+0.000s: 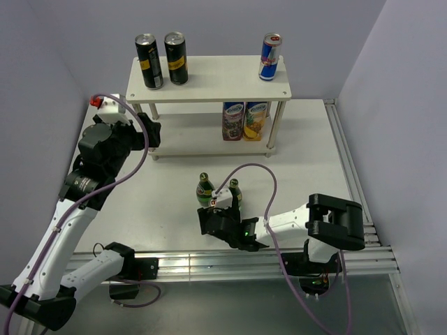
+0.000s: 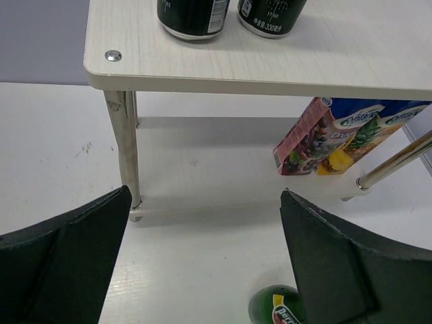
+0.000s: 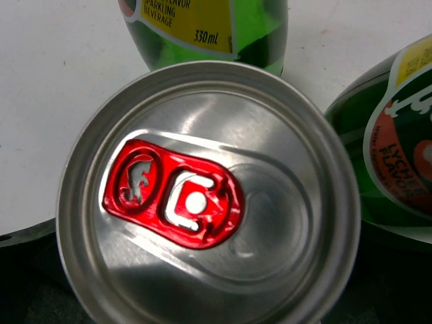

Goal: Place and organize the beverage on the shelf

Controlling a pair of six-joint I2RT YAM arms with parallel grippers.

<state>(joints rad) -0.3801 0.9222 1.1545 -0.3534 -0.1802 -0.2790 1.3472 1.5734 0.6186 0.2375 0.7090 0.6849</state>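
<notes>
Right gripper, fingers spread wide, hangs over a red-tabbed can, green bottles at its twelve and three o'clock; left gripper, fingers apart, faces the shelf.

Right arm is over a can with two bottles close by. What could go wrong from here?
1. One green bottle and a second bottle stand right beside the silver-topped can under the open right gripper; closing or lifting could tip one.
2. Set down on the shelf, it might clip the blue can standing there.
</notes>
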